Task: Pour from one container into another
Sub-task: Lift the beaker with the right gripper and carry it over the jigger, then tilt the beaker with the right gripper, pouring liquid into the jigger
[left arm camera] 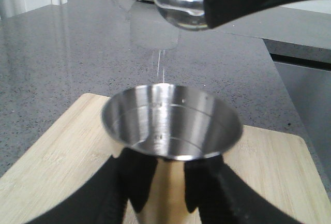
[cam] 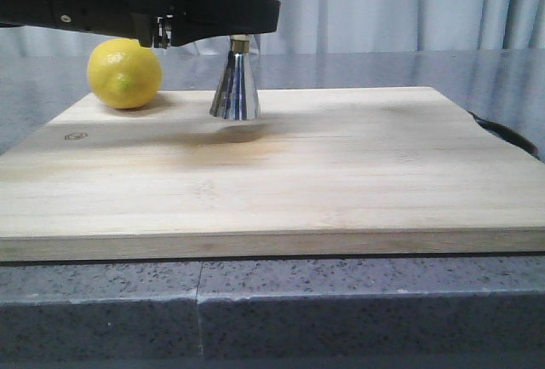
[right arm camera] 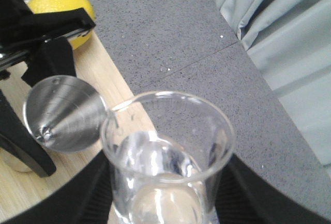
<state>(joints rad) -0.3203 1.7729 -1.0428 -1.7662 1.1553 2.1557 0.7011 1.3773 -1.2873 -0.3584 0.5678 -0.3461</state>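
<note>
Here the jigger [cam: 236,88] is held above the wooden board [cam: 272,181], left of centre toward the board's far edge in the front view, its upper half hidden behind the black left gripper [cam: 230,24] crossing the top left of the frame. A lemon [cam: 124,73] sits at the board's far left corner. In the left wrist view the two black fingers [left arm camera: 132,182] press against the jigger's stem from both sides at the bottom of the frame, just under the open cup, so that gripper is clamped on the jigger. At the top of that frame, the beaker [left arm camera: 182,1] hangs above and beyond the cup, water inside. In the right wrist view the beaker [right arm camera: 168,157] fills the lower centre, dark fingers [right arm camera: 83,193] hugging its sides, grasping it; its pouring lip touches or overlaps the jigger's rim at mid left.
</note>
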